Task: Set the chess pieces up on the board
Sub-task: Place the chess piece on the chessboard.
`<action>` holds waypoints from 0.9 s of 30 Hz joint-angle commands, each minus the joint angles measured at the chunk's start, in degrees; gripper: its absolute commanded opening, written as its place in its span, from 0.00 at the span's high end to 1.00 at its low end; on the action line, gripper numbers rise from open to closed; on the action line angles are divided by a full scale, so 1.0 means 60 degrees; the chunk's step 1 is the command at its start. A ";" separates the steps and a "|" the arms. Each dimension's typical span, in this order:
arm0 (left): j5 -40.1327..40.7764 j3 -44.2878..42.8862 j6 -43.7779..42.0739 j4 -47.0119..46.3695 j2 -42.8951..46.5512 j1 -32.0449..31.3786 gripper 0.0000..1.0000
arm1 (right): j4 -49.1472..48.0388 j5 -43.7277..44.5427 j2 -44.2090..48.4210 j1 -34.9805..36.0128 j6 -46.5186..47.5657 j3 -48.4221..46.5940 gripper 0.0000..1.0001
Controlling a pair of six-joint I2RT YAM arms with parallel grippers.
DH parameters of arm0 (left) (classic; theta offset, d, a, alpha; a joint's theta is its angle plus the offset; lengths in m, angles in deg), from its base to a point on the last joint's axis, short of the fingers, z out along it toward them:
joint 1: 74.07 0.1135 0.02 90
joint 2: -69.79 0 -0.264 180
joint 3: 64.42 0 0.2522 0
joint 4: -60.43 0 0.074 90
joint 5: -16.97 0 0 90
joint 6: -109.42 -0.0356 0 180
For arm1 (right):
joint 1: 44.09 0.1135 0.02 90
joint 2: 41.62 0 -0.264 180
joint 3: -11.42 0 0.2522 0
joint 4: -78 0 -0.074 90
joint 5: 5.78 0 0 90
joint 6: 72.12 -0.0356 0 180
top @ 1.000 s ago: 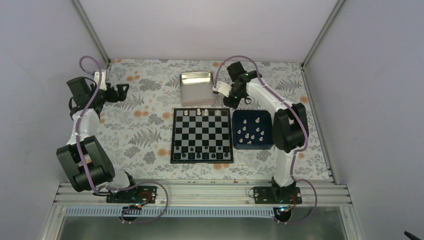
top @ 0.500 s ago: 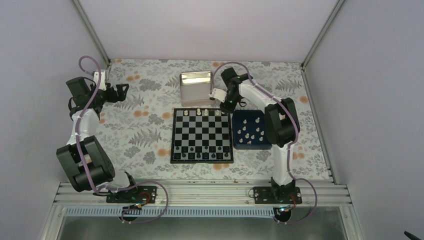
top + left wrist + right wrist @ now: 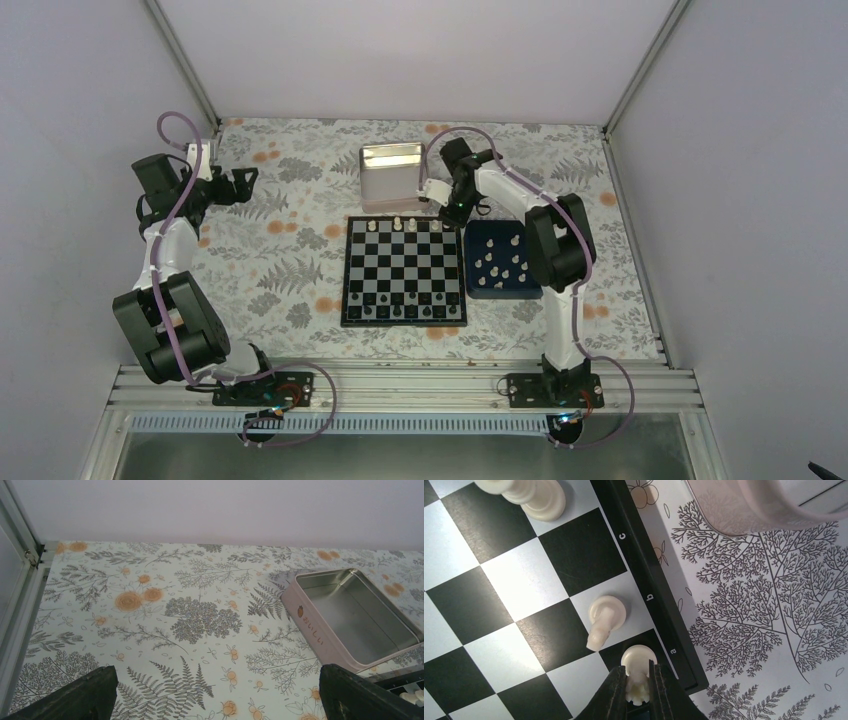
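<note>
One small cream chess piece (image 3: pixel 638 666) sits at the corner square of the flat black-and-white chequered board (image 3: pixel 504 585). We see the right jaws starting to let it go. A cream horse piece (image 3: pixel 605 617) stands just beside it. The left jaws are spread wide apart over the flowery desk (image 3: pixel 150 630), near the shiny metal tin (image 3: pixel 310 625).

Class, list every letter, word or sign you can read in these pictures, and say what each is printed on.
"c", "b", "a": black border of the board, right wrist view.
"おいしい", below a strawberry sign: pink side of the tin, left wrist view.
Top view: nothing readable.
</note>
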 commanded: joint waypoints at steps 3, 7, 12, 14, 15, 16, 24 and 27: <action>-0.0265 0.0050 -0.0147 0.0003 -0.0059 0.0052 0.00 | -0.0035 0.0109 -0.0140 0.0047 0.0056 0.0157 0.89; -0.0258 0.0055 -0.0144 0.0002 -0.0044 0.0074 0.00 | 0.0007 0.0075 -0.0106 0.0038 0.0074 0.0241 0.89; -0.0283 0.0040 -0.0132 0.0002 -0.0071 0.0078 0.00 | 0.0034 0.0067 -0.0084 0.0014 0.0067 0.0283 0.88; -0.0273 0.0040 -0.0134 -0.0003 -0.0073 0.0076 0.00 | 0.0033 0.0074 -0.0134 0.0022 0.0067 0.0282 0.86; -0.0272 0.0034 -0.0130 0.0003 -0.0068 0.0076 0.00 | 0.0041 0.0090 -0.0151 0.0024 0.0062 0.0283 0.85; -0.0272 0.0046 -0.0131 0.0004 -0.0073 0.0072 0.00 | 0.0048 0.0093 -0.0146 0.0025 0.0060 0.0272 0.83; -0.0247 0.0062 -0.0131 -0.0020 -0.0088 0.0080 0.00 | -0.0263 0.0360 0.0621 -0.0276 -0.0029 0.0235 0.59; -0.0232 0.0062 -0.0129 -0.0011 -0.0061 0.0080 0.00 | -0.0145 0.0336 0.1256 -0.0670 -0.0031 0.0460 0.58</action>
